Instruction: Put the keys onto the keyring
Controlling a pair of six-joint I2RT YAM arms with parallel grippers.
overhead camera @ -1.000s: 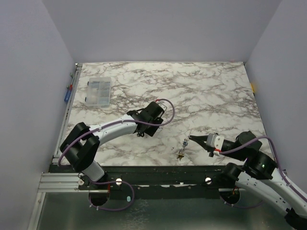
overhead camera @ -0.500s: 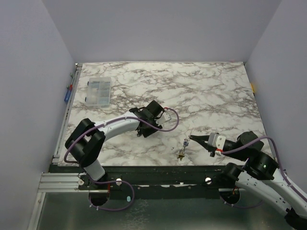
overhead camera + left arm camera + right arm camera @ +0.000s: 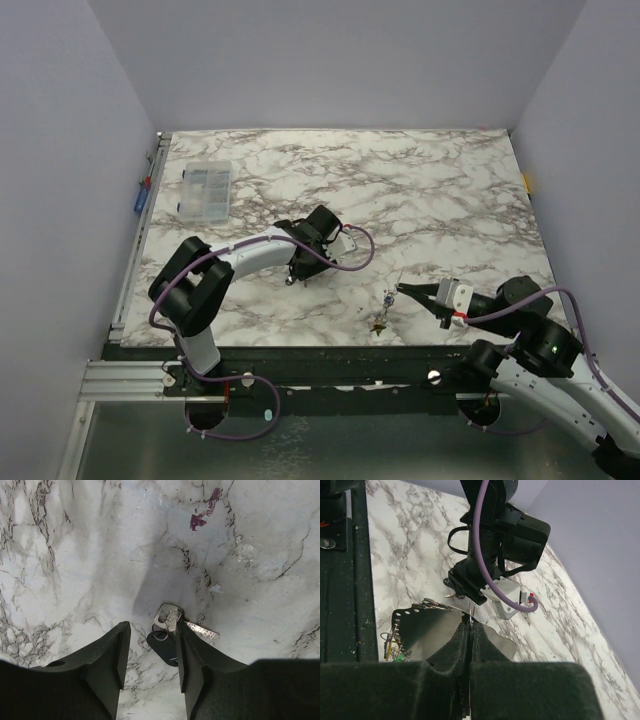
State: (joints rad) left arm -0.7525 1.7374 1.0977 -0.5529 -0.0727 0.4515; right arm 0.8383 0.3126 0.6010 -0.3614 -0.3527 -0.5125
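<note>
My left gripper [image 3: 151,639] straddles a key [image 3: 169,617], half-open; I'd shift toward three o'clock before pinching, while my right gripper [image 3: 468,626] clamps the keyring [image 3: 470,611].

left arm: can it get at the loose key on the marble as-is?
Probably yes. The left gripper hangs right over the key, jaws apart, nothing lying on it. The key sits off-centre, by one finger, so closing may nudge it.

Thin keyring [image 3: 394,285] tilts, keys [image 3: 378,322] bunched at its lower end; loose keys [image 3: 169,622] (one dark-headed) lie flat, close together.
</note>
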